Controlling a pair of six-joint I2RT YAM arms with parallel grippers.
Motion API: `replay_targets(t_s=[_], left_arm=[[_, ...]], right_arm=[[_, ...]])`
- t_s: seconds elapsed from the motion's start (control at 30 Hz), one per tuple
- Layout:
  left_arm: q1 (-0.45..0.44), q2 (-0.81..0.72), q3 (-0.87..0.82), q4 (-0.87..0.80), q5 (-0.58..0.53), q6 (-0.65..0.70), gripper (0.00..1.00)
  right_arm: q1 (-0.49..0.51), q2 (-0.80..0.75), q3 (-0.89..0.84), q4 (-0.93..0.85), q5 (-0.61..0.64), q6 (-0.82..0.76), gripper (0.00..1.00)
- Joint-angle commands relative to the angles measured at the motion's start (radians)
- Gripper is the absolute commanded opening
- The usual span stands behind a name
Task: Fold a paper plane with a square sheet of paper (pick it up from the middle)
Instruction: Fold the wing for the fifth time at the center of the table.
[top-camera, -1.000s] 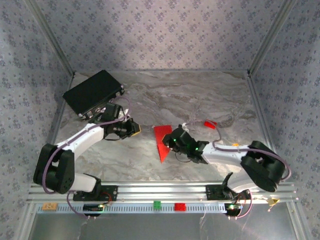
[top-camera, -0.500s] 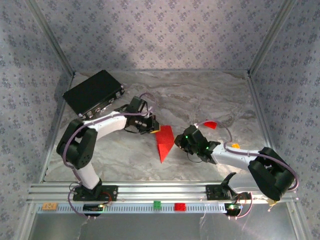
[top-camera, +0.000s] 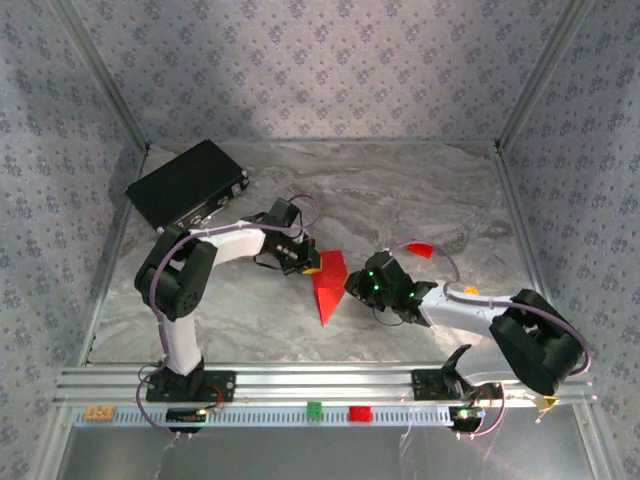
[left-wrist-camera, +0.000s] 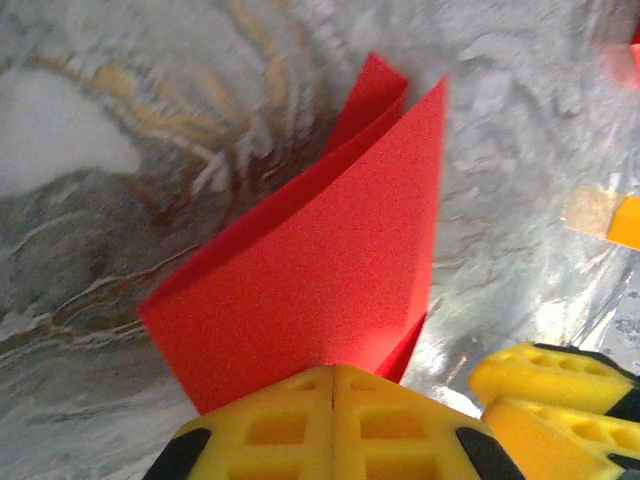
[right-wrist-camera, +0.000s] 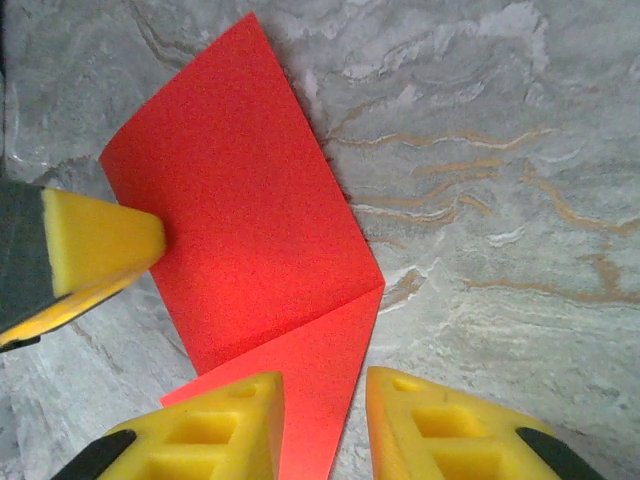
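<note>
Pinching red paper (flap lifted), left fingers, right fingers parted, black box behind.

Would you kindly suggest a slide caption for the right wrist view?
Right hand open over folded red paper on marble table; left hand pinches its edge.

From the left wrist, the folded red paper sheet has its near edge hidden behind the closed pads of the left gripper. Far right of that gripper, a red blur and an orange piece are cut off by the frame. From the right wrist, the sheet's tip leaves the bottom edge between the spread fingers of the right gripper.
</note>
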Motion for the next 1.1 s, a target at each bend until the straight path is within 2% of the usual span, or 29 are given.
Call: replay_targets(t_s=[0.0, 0.1, 0.17, 0.3, 0.47, 1.07], left_arm=[[-0.001, 0.018, -0.038, 0.011, 0.008, 0.027, 0.0], [0.001, 0.024, -0.065, 0.027, 0.019, 0.042, 0.0], [0.001, 0.023, -0.082, 0.036, 0.024, 0.053, 0.0], [0.004, 0.023, -0.104, 0.059, 0.06, 0.08, 0.0], [0.012, 0.024, -0.106, 0.064, 0.097, 0.102, 0.0], [0.031, 0.027, -0.083, 0.059, 0.102, 0.11, 0.0]], right_arm=[[-0.003, 0.028, 0.038, -0.006, -0.021, -0.015, 0.3], [-0.002, 0.039, 0.04, -0.003, -0.013, -0.001, 0.31], [-0.003, 0.044, 0.034, 0.011, -0.014, 0.012, 0.39], [-0.019, 0.056, 0.037, 0.029, -0.049, 0.016, 0.43], [-0.038, 0.065, 0.038, 0.042, -0.069, 0.028, 0.44], [-0.071, 0.096, 0.03, 0.089, -0.13, 0.032, 0.44]])
